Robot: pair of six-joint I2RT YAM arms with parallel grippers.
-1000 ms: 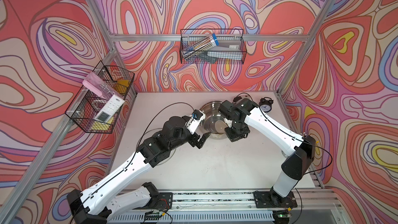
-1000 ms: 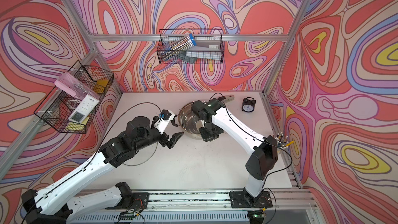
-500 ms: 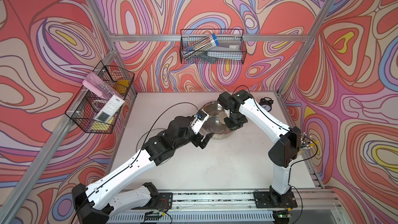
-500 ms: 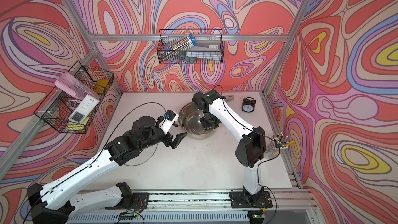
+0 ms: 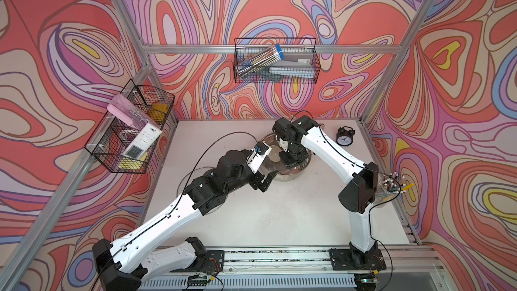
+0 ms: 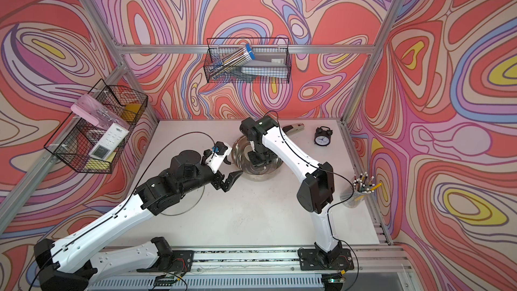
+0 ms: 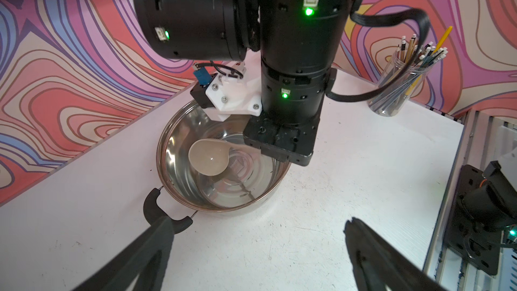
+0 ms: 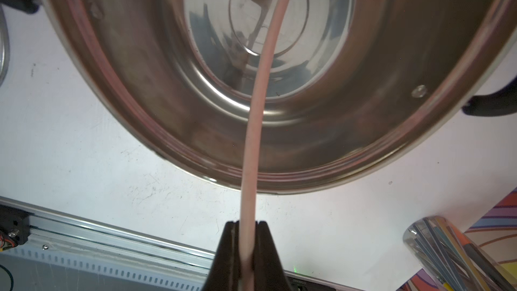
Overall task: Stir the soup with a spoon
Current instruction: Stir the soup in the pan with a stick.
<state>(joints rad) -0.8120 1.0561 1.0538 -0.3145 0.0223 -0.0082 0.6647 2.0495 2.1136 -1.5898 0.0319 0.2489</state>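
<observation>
Steel pot stands toward 12 o'clock of the table in both top views. The right gripper hangs over it, jaws pinched tight on the slim handle of the ladle. The ladle's bowl is down inside the pot, low over the floor and toward 9 o'clock.

The left gripper waits at 7 o'clock of the pot with its jaws spread wide and nothing between them. Both fingertips are well above the pot's black handle.

Stirring looks to be the step in hand. The next move probably calls for a steady circle round the floor, clear of the wall, perhaps with the left jaws bracing that handle.

No soup shows; the metal looks bare. The right arm hides much of the pot from above, and the left arm covers most of a clear ring, likely the lid.
</observation>
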